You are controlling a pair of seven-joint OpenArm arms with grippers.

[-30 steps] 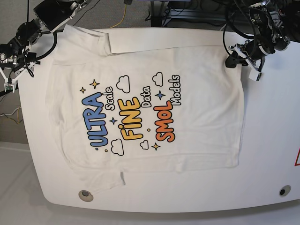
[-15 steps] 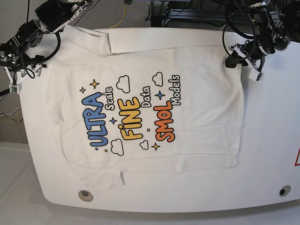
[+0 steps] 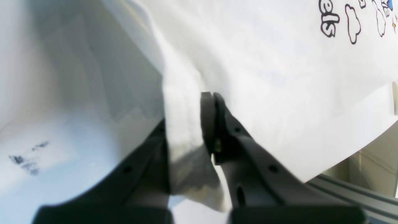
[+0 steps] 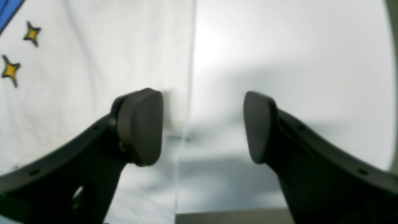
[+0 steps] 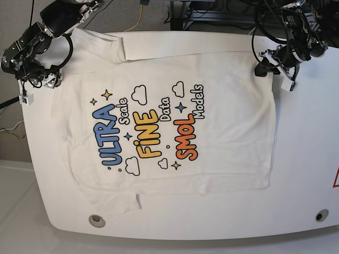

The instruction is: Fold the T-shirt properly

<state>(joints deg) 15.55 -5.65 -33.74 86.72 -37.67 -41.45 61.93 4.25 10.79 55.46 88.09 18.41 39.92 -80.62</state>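
The white T-shirt [image 5: 159, 127] lies spread flat on the table, print side up. My left gripper [image 5: 263, 67] is at its far right corner, shut on a pinch of the cloth. In the left wrist view a fold of the T-shirt [image 3: 264, 77] runs between the closed fingers of that gripper [image 3: 186, 118], hiding one of them. My right gripper [image 5: 38, 83] hovers open at the shirt's left edge. In the right wrist view that gripper [image 4: 199, 127] straddles the hem of the T-shirt [image 4: 93, 77], one pad [image 4: 140, 127] over cloth and the other over bare table.
The white table [image 5: 307, 159] has a round hole [image 5: 96, 220] near the front left and another hole [image 5: 321, 215] at the front right. Cables and arm mounts crowd the far edge. A red mark [image 5: 335, 177] shows at the right border.
My right arm has swung in from off the table's left side toward the shirt's left edge. The left gripper and the shirt have stayed put.
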